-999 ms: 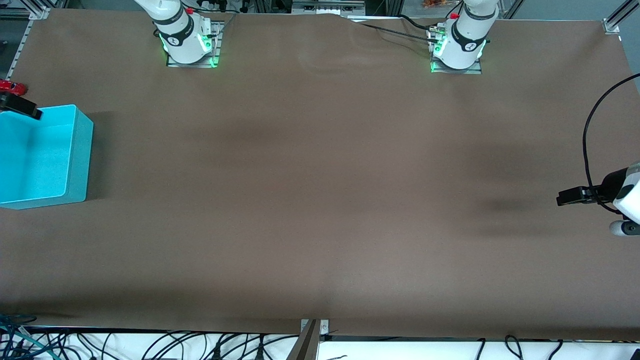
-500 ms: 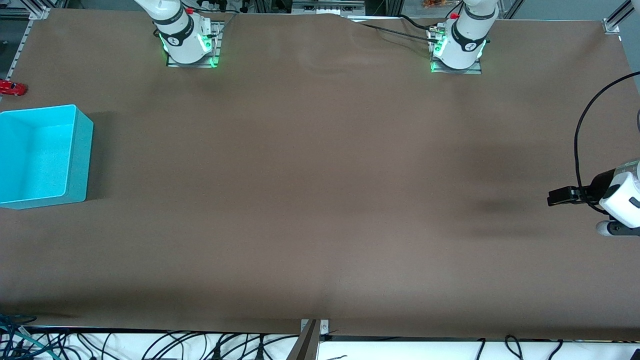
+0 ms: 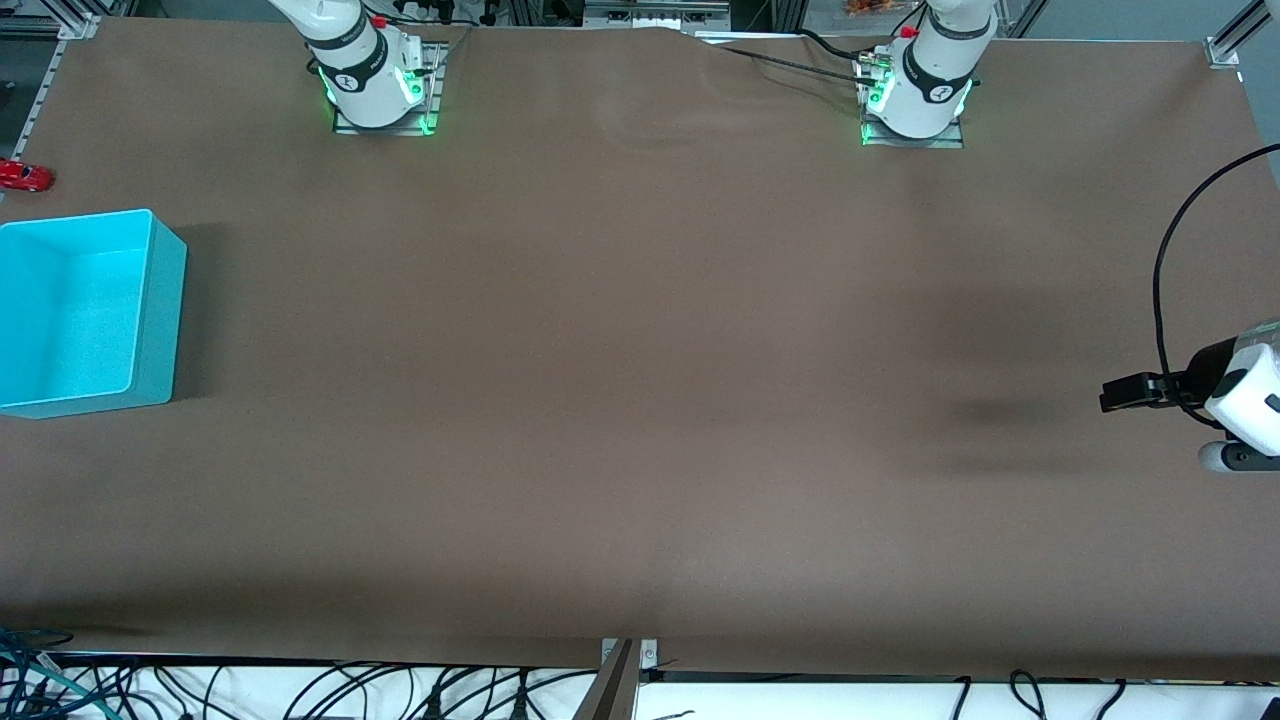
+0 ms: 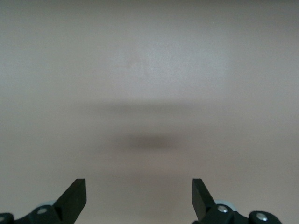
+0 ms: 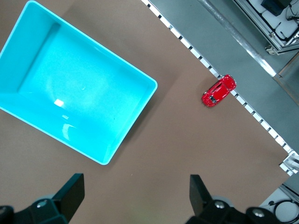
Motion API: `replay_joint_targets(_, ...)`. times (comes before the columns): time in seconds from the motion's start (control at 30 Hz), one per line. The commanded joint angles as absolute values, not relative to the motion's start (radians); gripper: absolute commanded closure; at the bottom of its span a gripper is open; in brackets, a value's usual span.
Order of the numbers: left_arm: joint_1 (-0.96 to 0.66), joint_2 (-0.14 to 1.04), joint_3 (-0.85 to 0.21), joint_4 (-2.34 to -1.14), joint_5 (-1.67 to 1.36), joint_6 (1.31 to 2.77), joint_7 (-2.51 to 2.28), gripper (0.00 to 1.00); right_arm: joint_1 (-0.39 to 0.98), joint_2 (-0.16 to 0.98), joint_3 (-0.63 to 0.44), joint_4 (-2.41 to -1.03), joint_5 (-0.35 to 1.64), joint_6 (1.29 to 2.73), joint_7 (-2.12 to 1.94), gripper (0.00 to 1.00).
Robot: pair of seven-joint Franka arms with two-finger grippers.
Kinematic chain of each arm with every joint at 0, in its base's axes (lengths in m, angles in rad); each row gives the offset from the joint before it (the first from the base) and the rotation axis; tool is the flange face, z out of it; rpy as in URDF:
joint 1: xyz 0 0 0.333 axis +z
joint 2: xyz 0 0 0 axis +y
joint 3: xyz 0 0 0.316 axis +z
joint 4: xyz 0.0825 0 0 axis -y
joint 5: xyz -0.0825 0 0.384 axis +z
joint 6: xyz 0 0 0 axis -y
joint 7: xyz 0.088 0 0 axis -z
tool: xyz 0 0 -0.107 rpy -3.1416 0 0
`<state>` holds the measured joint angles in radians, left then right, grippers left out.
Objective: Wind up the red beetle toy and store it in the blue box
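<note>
Toy still to be fetched; nothing gripped.
Red beetle toy (image 5: 218,90) sits at the bench edge beside the empty blue box (image 5: 122,121); my right tool (image 5: 133,200) hangs above, gaping; left tool (image 4: 139,198) waits, gaping; next: descend, pinch the toy.

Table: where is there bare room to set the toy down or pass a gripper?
Nearly all the brown table is bare, from the blue box to the open left gripper, which is over the left arm's end. Only the right arm's end is occupied: the red beetle toy sits by the table edge, farther from the front camera than the empty box. The right gripper is open above them.
</note>
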<state>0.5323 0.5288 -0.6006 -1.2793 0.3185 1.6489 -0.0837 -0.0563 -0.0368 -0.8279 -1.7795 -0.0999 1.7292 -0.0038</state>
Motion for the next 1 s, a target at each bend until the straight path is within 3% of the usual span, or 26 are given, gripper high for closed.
replay_joint_targets(0.0, 0.528, 0.525, -0.603, -1.264, 0.347, 1.628, -0.064, 0.00, -0.052, -0.064, -0.831, -1.770, -0.095, 1.746, 0.029, 0.00)
replay_joint_targets(0.33, 0.520, 0.526, -0.604, -1.264, 0.347, 1.628, -0.064, 0.00, -0.058, -0.087, -0.845, -1.756, -0.135, 1.865, 0.026, 0.00)
replay_joint_targets(0.57, 0.514, 0.528, -0.604, -1.264, 0.350, 1.628, -0.064, 0.00, -0.060, -0.083, -0.917, -1.764, -0.140, 1.948, 0.051, 0.00)
replay_joint_targets(0.7, 0.506, 0.528, -0.601, -1.266, 0.353, 1.628, -0.064, 0.00, -0.060, -0.097, -0.976, -1.769, -0.140, 1.939, 0.087, 0.00)
replay_joint_targets(0.97, 0.505, 0.534, -0.600, -1.266, 0.356, 1.628, -0.063, 0.00, -0.058, -0.121, -0.974, -1.769, -0.140, 1.951, 0.149, 0.00)
